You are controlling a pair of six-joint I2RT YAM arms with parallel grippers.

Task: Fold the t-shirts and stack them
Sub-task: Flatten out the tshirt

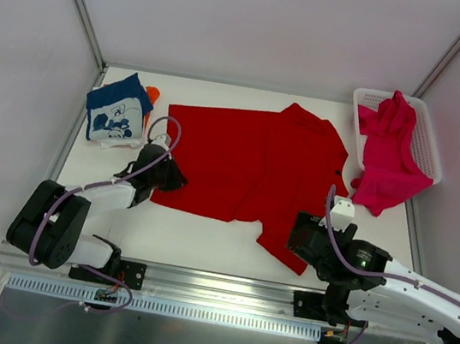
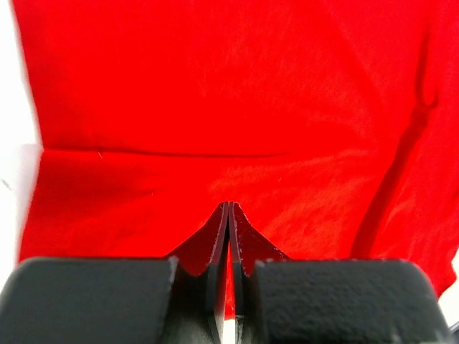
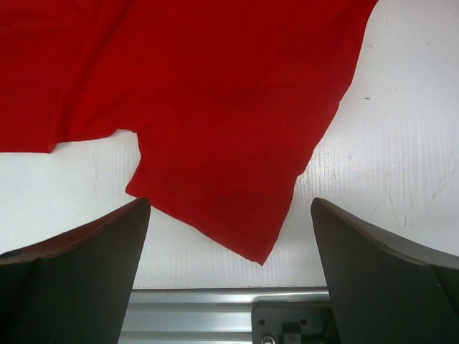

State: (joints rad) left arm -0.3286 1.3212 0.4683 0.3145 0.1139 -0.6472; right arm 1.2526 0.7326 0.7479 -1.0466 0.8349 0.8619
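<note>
The bright red t-shirt [image 1: 249,162] lies spread flat mid-table, with one sleeve pointing to the near edge. My left gripper [image 1: 169,176] is at the shirt's near left edge. In the left wrist view it [image 2: 229,208] is shut, with a thin strip of the red cloth [image 2: 229,93] between the jaws. My right gripper [image 1: 303,235] is open and empty just above the near sleeve [image 3: 229,179], which lies between its fingers [image 3: 100,244]. A folded navy t-shirt [image 1: 118,112] with white print lies at the far left, on an orange one [image 1: 152,93]. The magenta t-shirt [image 1: 389,152] hangs out of the basket.
The white mesh basket [image 1: 429,141] stands at the far right corner. Grey walls close in the table on three sides. A metal rail [image 3: 215,315] runs along the near edge, close under my right gripper.
</note>
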